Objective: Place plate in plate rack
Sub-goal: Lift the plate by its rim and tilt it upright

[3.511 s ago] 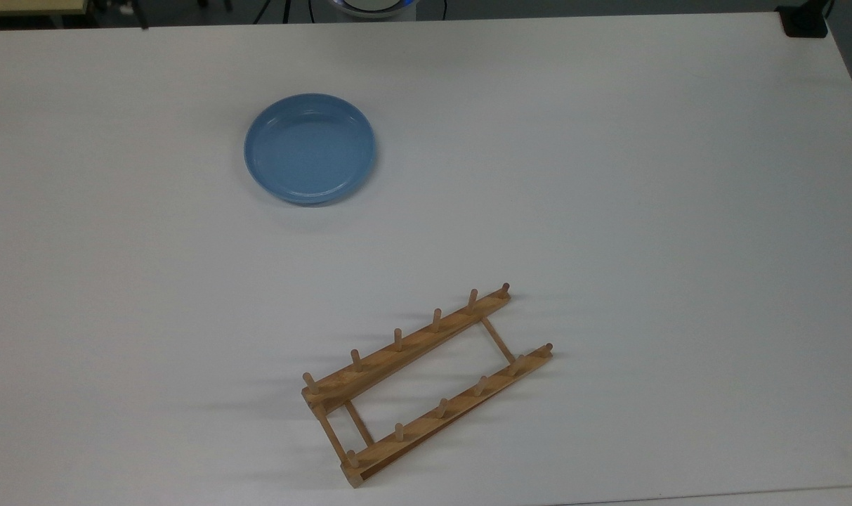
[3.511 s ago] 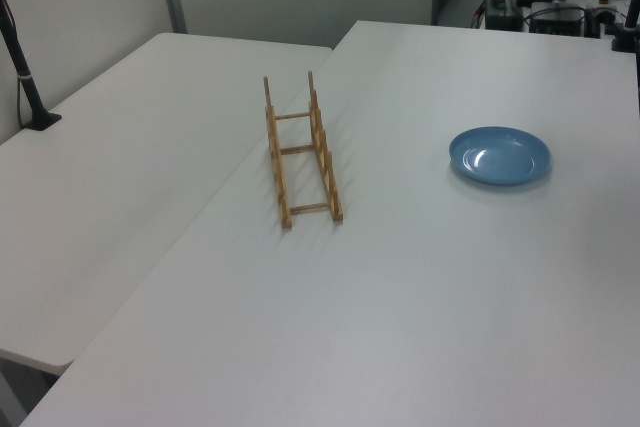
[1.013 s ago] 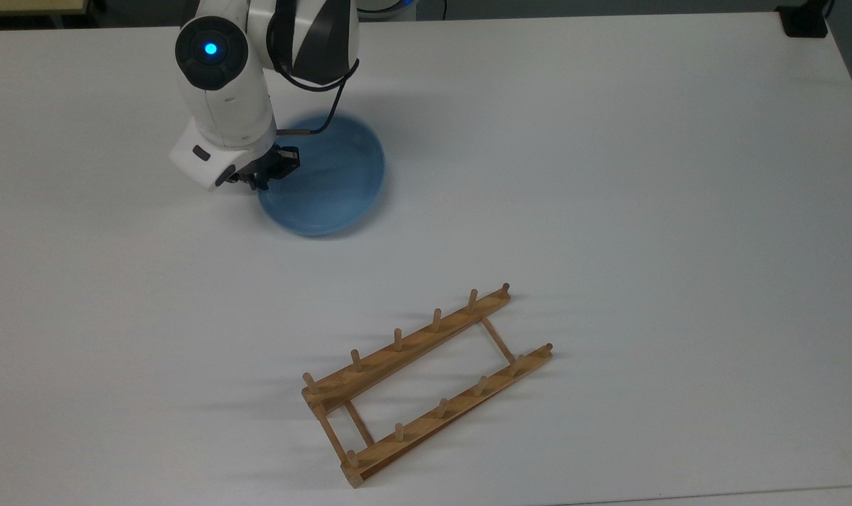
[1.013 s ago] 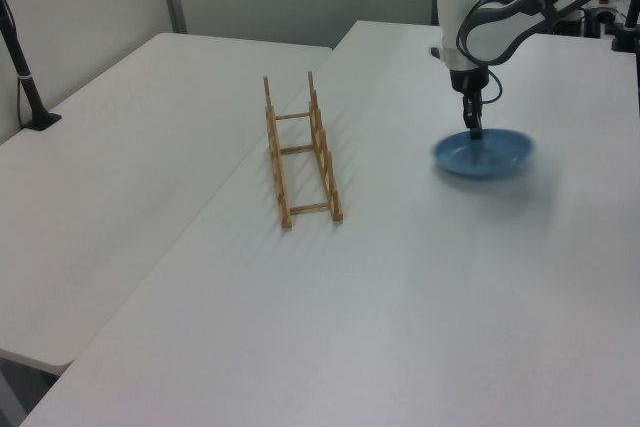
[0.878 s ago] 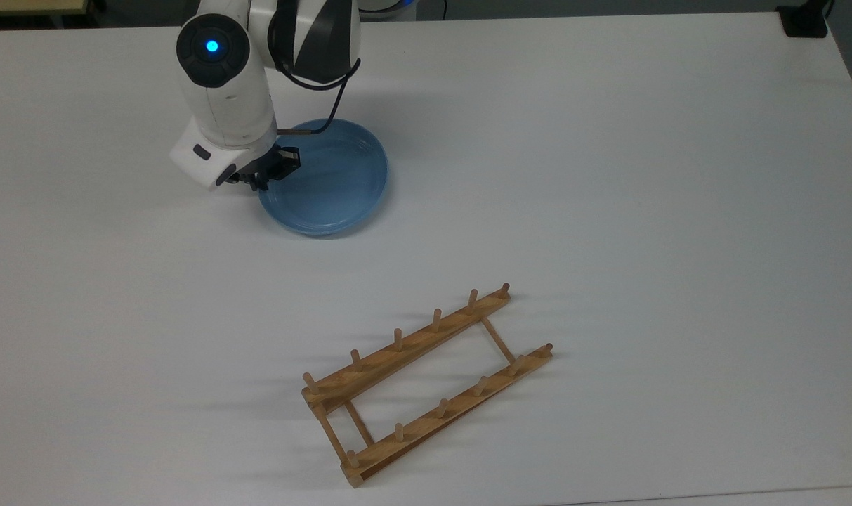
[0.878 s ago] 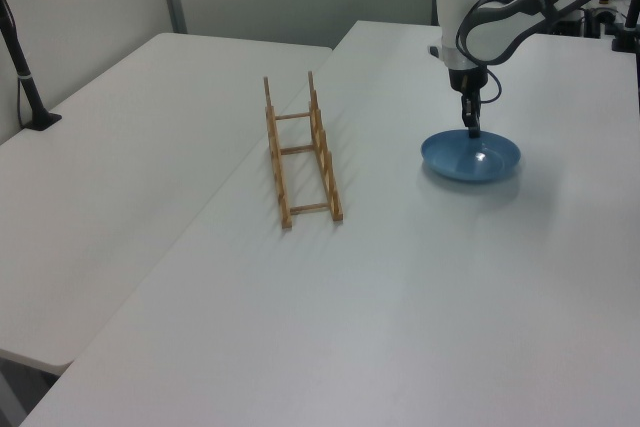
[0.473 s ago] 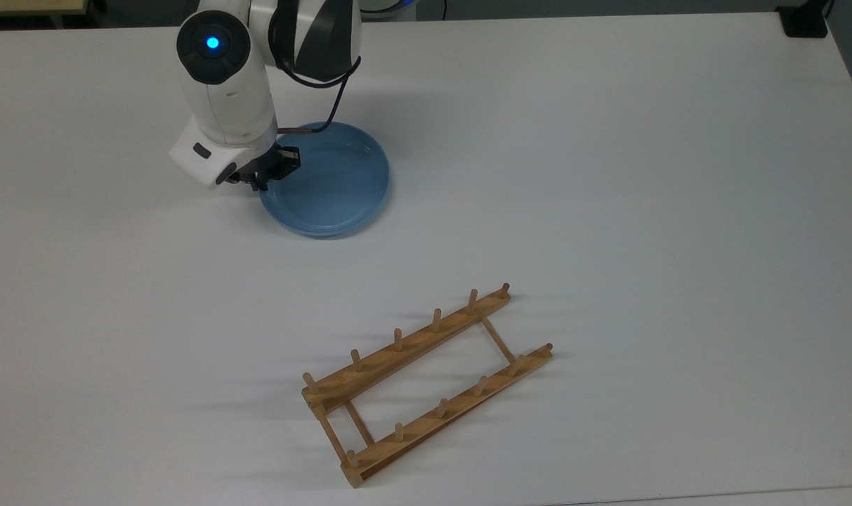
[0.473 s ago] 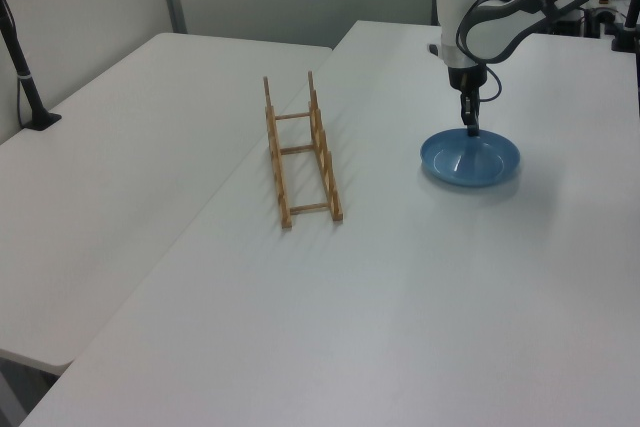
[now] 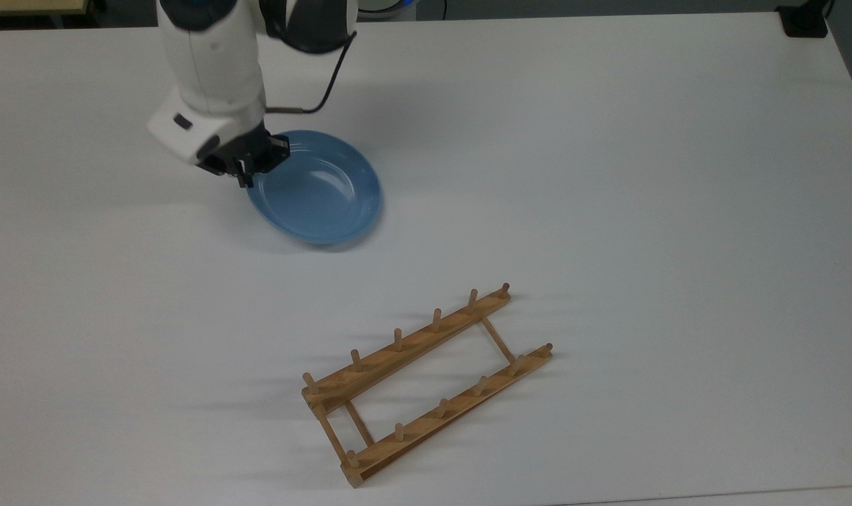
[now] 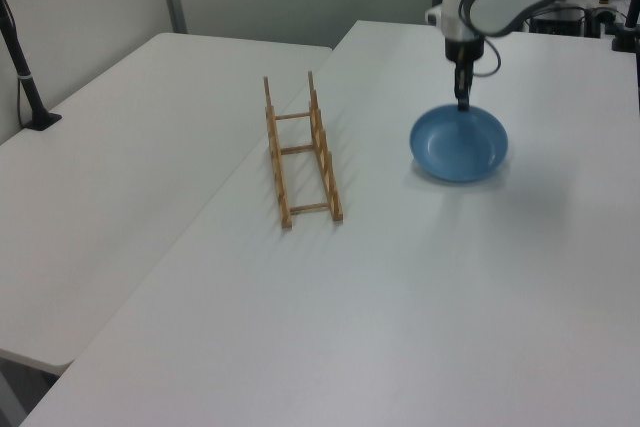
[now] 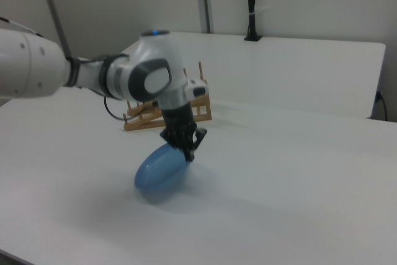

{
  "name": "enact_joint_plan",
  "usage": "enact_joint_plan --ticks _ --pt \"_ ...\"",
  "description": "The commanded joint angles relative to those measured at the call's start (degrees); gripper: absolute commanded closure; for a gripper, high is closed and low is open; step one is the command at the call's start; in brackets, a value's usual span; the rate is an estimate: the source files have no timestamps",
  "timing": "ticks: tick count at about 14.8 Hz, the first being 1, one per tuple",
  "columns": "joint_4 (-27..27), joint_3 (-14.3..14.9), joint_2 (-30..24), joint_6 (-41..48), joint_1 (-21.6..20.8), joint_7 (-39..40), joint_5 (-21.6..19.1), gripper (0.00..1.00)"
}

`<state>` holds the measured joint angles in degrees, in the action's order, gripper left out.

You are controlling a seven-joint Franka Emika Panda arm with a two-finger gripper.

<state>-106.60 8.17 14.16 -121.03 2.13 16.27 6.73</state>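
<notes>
1. One hand (image 9: 246, 169) pinches the plate (image 9: 318, 188) by its rim, the two fingers clamped on its left edge in the top view. An edge grip suits a shallow dish: nothing else on it offers a hold.

2. Plate hangs tilted from that pinch. In the right view the gripped edge (image 11: 184, 151) is the high point and the opposite edge droops toward the tabletop (image 11: 291, 178); whether the low edge is touching the surface I cannot tell. Left view shows the same slant, hand (image 10: 462, 100) above, plate (image 10: 459, 144) facing partly toward the rack (image 10: 301, 152).

3. The tilt looks useful rather than accidental. The rack takes a plate on edge between pegs, so it must end near upright anyway.

4. Rack sits on the tabletop well apart from the plate, its slots empty. Its two rails run diagonally in the top view, so the plate's face will likely need turning to cross the rails.

5. Judged stage: plate grasped, carry to the rack not yet done.

6. Risk: a glossy rim held by a narrow pinch may swing or slip.
</notes>
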Motion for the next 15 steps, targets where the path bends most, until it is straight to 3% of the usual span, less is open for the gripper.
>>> enact_joint_plan --ticks 1,4,6,10,12,15 --pt "2.1 0.1 -6.3 -0.9 -0.1 -1.7 0.6 1.00" --pt "6.8 -0.1 -8.3 -1.4 -0.5 -3.3 0.3 1.00" --pt "10.6 -2.0 -8.4 -1.9 -0.7 -9.9 1.5 1.00" --pt "13.8 -6.4 -8.4 -7.0 -0.7 -23.3 8.9 1.00" --pt "13.7 -8.4 -7.2 -12.3 -0.6 -35.0 18.4 1.00" --pt "13.8 -8.7 -3.7 -17.6 -0.8 -56.5 37.6 1.00"
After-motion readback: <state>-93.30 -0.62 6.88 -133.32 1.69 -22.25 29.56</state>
